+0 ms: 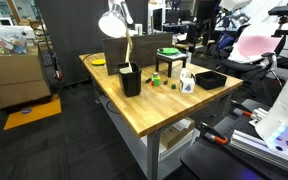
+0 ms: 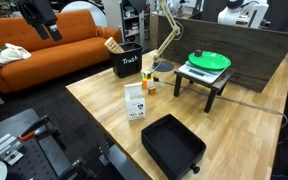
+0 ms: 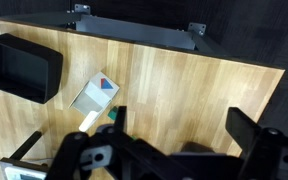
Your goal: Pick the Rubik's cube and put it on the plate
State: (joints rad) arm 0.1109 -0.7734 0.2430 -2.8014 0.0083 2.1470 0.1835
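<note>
The bright green round plate point(image 2: 209, 61) lies on a small black stand, and also shows in an exterior view point(image 1: 169, 52). The Rubik's cube point(image 2: 147, 86) is a small colourful block on the wooden table between the trash bin and the white carton point(image 2: 135, 100); it also shows in an exterior view point(image 1: 155, 78). In the wrist view my gripper point(image 3: 184, 128) is open and empty, high above bare wood. A small green bit point(image 3: 112, 114) shows beside one finger, mostly hidden. The plate is out of the wrist view.
A black rectangular tray point(image 2: 172, 145) sits near the table's edge and shows in the wrist view point(image 3: 24, 68). A black trash bin point(image 2: 127, 62) and a desk lamp point(image 1: 116, 22) stand further back. The carton point(image 3: 94, 95) lies below the camera.
</note>
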